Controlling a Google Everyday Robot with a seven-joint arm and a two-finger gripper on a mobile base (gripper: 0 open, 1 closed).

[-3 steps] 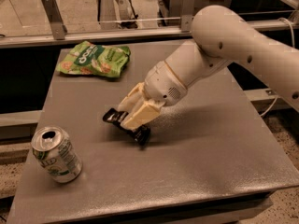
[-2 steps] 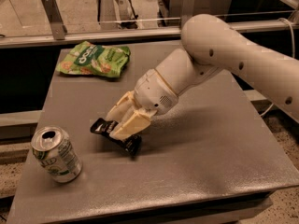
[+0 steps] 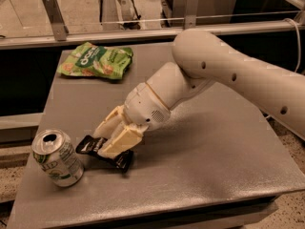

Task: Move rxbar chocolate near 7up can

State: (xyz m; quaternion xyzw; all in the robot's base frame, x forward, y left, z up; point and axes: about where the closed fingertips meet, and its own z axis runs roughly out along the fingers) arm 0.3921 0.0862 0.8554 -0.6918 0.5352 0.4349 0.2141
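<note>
Dim, warm indoor light on my feed. There's a pale sheen on the flat grey tabletop (image 3: pixel 224 175) toward its right front and a soft shadow under the white robot arm (image 3: pixel 238 75). The cream two-finger gripper (image 3: pixel 107 147) sits low at front left, opening over the black-wrapped rxbar chocolate (image 3: pixel 123 161), with dark shadow beneath. Small highlight on the silver 7up can (image 3: pixel 55 159) rim. The crinkled green snack bag (image 3: pixel 97 61) looks glossy. Below the metal rail (image 3: pixel 143 32) it goes nearly black. Everything is slightly soft, with blocky compression.
</note>
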